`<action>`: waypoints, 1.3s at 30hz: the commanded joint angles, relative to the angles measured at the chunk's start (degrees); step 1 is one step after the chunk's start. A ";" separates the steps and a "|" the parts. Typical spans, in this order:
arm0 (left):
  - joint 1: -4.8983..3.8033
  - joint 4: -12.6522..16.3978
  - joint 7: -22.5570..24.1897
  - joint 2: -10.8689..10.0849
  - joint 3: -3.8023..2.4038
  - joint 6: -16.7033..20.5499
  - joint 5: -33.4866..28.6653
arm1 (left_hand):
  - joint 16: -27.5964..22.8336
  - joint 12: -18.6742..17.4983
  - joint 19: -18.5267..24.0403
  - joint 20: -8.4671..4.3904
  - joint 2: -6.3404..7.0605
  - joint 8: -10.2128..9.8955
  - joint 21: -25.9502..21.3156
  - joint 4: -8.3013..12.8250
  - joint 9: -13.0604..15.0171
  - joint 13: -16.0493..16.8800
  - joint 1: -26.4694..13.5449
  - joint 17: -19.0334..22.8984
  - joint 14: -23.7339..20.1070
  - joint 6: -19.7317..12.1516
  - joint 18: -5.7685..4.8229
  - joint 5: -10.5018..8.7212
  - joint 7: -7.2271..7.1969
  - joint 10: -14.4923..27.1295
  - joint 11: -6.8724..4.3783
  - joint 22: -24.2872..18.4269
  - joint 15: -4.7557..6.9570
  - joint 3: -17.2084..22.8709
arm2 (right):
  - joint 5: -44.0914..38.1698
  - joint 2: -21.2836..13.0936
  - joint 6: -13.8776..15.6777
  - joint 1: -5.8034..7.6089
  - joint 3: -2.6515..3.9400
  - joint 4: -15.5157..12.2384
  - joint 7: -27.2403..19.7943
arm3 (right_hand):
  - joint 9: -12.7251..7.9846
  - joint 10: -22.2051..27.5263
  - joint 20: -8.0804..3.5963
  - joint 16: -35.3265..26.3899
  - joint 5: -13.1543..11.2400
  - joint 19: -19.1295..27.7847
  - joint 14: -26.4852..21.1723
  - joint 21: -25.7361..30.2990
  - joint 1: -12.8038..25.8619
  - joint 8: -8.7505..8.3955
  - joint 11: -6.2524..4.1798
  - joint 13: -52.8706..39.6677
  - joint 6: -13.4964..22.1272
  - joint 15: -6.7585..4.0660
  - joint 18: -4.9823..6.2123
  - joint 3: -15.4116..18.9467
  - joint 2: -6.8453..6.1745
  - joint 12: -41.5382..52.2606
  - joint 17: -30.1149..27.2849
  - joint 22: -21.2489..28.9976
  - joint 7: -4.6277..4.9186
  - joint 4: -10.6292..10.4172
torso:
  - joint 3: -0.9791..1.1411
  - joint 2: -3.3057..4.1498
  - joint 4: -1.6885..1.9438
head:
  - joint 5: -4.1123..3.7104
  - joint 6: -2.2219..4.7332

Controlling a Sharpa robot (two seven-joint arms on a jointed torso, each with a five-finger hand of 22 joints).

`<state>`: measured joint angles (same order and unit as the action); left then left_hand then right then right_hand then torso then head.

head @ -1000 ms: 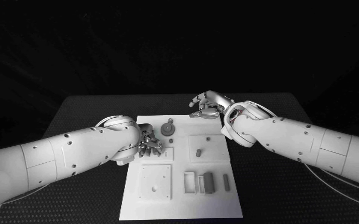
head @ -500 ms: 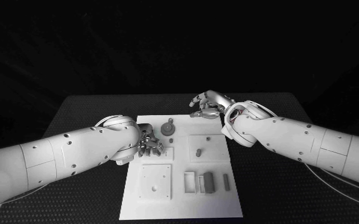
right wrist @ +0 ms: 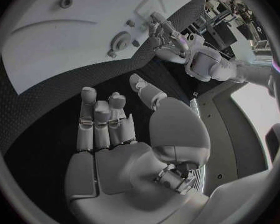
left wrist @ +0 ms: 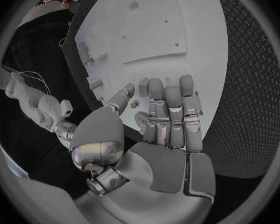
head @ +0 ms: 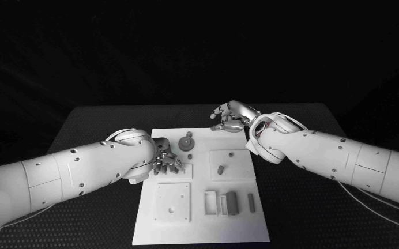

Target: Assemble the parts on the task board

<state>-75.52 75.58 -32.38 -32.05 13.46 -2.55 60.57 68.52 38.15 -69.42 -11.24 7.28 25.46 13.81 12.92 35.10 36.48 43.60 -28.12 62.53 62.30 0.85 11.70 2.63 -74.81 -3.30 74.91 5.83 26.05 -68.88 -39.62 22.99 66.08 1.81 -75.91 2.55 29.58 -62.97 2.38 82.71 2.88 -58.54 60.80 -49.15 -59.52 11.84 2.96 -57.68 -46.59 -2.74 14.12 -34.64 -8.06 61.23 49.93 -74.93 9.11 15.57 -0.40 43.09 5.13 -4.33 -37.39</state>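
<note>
The white task board [head: 208, 226] lies in the middle of the black table. My left hand [head: 166, 163] hangs over a small square plate at the board's left side, fingers pointing down at it. In the left wrist view this hand [left wrist: 168, 119] has straight fingers held side by side over the board [left wrist: 146, 30], with a small grey block between them and the thumb. My right hand [head: 232, 116] hovers at the board's far edge; its palm [right wrist: 115, 134] is empty, fingers spread. A round grey part [head: 186, 143] stands between the hands, also seen as a disc [right wrist: 121, 40].
A square plate with a short peg [head: 220, 169] sits mid-board. Near the front are a square plate with a hole [head: 173, 202] and a row of slots with upright pieces [head: 226, 202]. Bare black table [head: 316, 214] flanks the board on both sides.
The left hand's fingers have stayed still over the small plate. The right hand and the parts stay where they were.
</note>
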 commanded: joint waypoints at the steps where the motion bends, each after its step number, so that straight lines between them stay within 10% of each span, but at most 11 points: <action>1: 0.05 0.30 0.62 -0.06 -0.02 0.06 -0.63 | 0.41 0.26 0.13 -0.28 -0.11 -0.17 -0.20 -0.05 -0.06 -0.06 -0.38 0.08 -0.36 -0.28 -0.61 -0.28 0.13 0.49 -0.03 0.90 0.18 -0.31 | -0.05 0.00 -0.41 0.00 0.03 -0.01 -0.33 | 0.03 0.42 0.05 0.30 -0.07 0.34 -0.07 -0.05 0.07 0.07 0.07 0.11 0.29 -0.36 0.88 0.09 0.34 0.30 -0.06 -0.77 0.48 0.17 | 0.01 0.00 0.02 | -0.03 -0.07; 29: 0.05 0.62 0.96 -1.13 -0.26 0.64 -1.99 | 0.74 0.54 -0.10 -0.36 -0.53 -0.04 -0.20 -0.13 -0.02 -0.13 -0.60 0.30 -0.22 -0.05 -0.57 -0.30 0.00 0.33 -0.15 0.92 0.28 -0.57 | -0.05 0.02 -0.40 -0.01 0.03 0.27 -0.32 | 0.02 0.44 0.05 0.33 -0.07 0.34 -0.09 -0.06 0.11 0.06 0.08 0.16 0.34 -0.35 0.88 0.11 0.33 0.35 -0.09 -0.77 0.50 0.17 | -0.01 -0.04 0.05 | -0.05 0.30; 32: -0.02 1.51 0.66 -2.02 -0.67 0.64 -2.88 | 0.76 0.55 -0.11 -0.36 -0.51 -0.03 -0.21 -0.16 -0.02 -0.14 -0.67 0.33 -0.21 -0.04 -0.58 -0.31 -0.01 0.34 -0.16 0.92 0.29 -0.62 | -0.05 0.00 -0.35 -0.01 0.03 0.46 -0.33 | 0.02 0.44 0.05 0.33 -0.07 0.34 -0.09 -0.06 0.11 0.06 0.08 0.16 0.34 -0.35 0.88 0.11 0.32 0.35 -0.10 -0.77 0.50 0.17 | -0.01 -0.06 0.05 | -0.06 0.49; 35: -0.05 1.75 0.28 -2.36 -2.98 0.40 -3.07 | 0.79 0.58 -0.12 -0.36 -0.45 -0.04 -0.23 -0.21 -0.03 -0.17 -0.83 0.40 -0.22 -0.05 -0.58 -0.36 -0.01 0.34 -0.16 0.92 0.30 -0.74 | -0.05 -0.05 -0.36 -0.01 0.03 0.59 -0.30 | 0.01 0.44 0.05 0.33 -0.07 0.34 -0.09 -0.06 0.11 0.06 0.08 0.17 0.35 -0.35 0.88 0.11 0.31 0.36 -0.10 -0.77 0.50 0.17 | 0.01 -0.06 0.03 | -0.03 0.69; 39: -0.41 1.55 0.18 -3.14 -4.52 0.74 -2.42 | 0.81 0.60 -0.14 -0.37 -0.45 -0.04 -0.24 -0.23 -0.03 -0.19 -0.89 0.44 -0.21 -0.04 -0.58 -0.39 -0.02 0.34 -0.17 0.91 0.31 -0.79 | -0.14 -0.19 -0.28 -0.01 0.03 0.67 -0.29 | 0.01 0.45 0.04 0.34 -0.07 0.35 -0.10 -0.06 0.03 0.05 0.08 0.18 0.37 -0.35 0.88 0.08 0.32 0.37 -0.11 -0.77 0.50 0.23 | 0.03 -0.01 0.02 | -0.03 0.82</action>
<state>-75.84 77.29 -32.30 -35.10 9.06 -2.26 58.68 68.96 38.37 -69.41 -11.24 6.78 25.46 13.81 12.70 35.11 36.36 43.11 -27.75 62.54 62.18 0.85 11.57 2.50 -74.83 -3.28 74.94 5.83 25.51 -68.85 -39.75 22.99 66.07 1.81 -75.19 2.55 29.58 -62.97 2.39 82.71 2.88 -58.52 60.79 -49.15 -59.52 11.85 2.96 -57.58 -46.20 -2.72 14.33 -34.64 -8.07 61.23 49.88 -74.91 9.11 15.57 -0.38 43.03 5.17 -4.37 -36.67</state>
